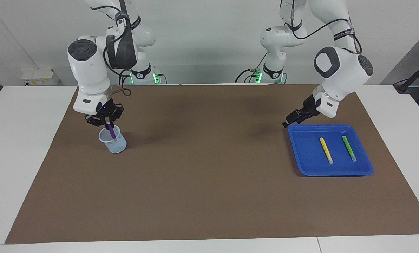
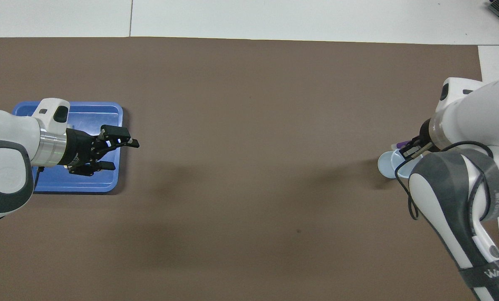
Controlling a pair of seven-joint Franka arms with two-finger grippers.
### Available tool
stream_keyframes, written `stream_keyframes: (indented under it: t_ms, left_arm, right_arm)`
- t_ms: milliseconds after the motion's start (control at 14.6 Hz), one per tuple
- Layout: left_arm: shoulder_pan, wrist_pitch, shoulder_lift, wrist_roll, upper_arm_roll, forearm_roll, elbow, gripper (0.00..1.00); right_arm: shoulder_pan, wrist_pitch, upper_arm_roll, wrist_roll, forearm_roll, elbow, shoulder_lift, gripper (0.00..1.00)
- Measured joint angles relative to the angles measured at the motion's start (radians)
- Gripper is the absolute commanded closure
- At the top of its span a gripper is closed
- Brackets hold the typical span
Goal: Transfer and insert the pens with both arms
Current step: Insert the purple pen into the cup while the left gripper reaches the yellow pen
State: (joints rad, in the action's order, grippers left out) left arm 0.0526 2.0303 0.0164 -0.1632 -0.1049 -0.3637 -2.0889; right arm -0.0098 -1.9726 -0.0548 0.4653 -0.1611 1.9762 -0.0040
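Your right tool (image 1: 106, 123) is clamped on the purple pen (image 1: 111, 132), seen from across the tabletop. The pen hangs nearly upright, slightly tilted, with its lower end still outside the cup (image 1: 113, 143), beside the rim, which stands on the brown mat (image 1: 209, 182) toward the right arm's end. To finish this step well, bring the pen over the mouth and lower it until the tip is deep in the cup, then let go; a release from high up could bounce the pen out or tip the light cup. Keep the pen clear of the rim. Your left tool (image 1: 289, 121) hangs over the mat beside the corner of the blue tray (image 1: 302, 160) nearest the robots. Its fingers cannot be read from this side. In the tray lie the yellow pen (image 1: 326, 150) and the green pen (image 1: 349, 148), side by side and apart.

From overhead, your left tool (image 2: 121, 154) is plainly spread wide and empty, over the tray (image 2: 82, 186) edge. The arm hides both pens there. At the right arm's end, your right tool (image 2: 412, 147) covers only part of the cup (image 2: 385, 163); only a sliver of the purple pen (image 2: 403, 143) shows, so judge depth from the facing camera.
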Motion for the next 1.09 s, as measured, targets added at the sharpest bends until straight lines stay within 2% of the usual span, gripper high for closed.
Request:
stream_keyframes:
  t_ms: [342,547,752,1094]
  left_arm:
    - [0.084,0.018,0.0,0.299,0.002,0.09,0.016,0.0]
    - [0.113,0.039,-0.006,0.439,0.003,0.168,0.033,0.0]
    - [0.116,0.089,-0.018,0.494,0.0,0.222,0.034,0.0]
    - [0.116,0.104,-0.027,0.52,-0.001,0.232,0.034,0.0]
  right_arm:
    - [0.0,0.0,-0.003,0.002,0.0,0.014,-0.003,1.0]
    - [0.003,0.044,-0.005,0.002,0.0,-0.029,-0.003,1.0]
    - [0.003,0.107,-0.005,0.002,0.0,-0.089,-0.003,1.0]
    - [0.001,0.11,-0.005,0.002,-0.001,-0.104,0.0,1.0]
